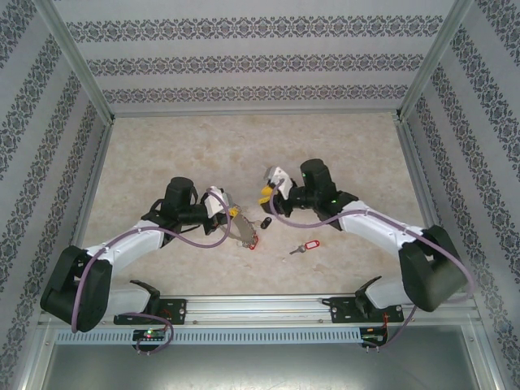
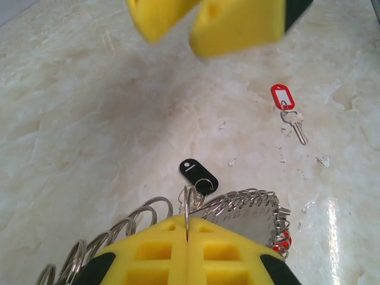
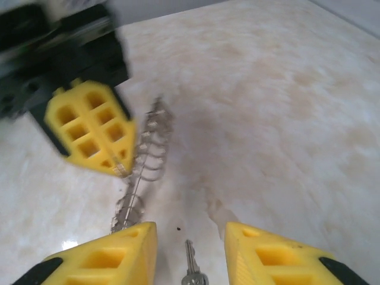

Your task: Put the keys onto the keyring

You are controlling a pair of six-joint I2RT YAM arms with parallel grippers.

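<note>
Left end effector (image 2: 187, 231) pinched on spiky wire keyring (image 2: 249, 205), right end effector (image 3: 190, 233) parted, slim metal key (image 3: 189, 258) on bench beyond yellow fingers (image 3: 113, 255)

Finishes: metal, plastic, stone-look.
bench (image 2: 89, 119) glossy, marble-patterned; keyring (image 2: 249, 205) bright bare wire; key (image 2: 294, 124) plain metal, red tag (image 2: 282, 97) glossy plastic; black head (image 2: 199, 173) glossy plastic; left end effector pads (image 2: 225, 255) matt yellow, waffle-moulded.
</note>
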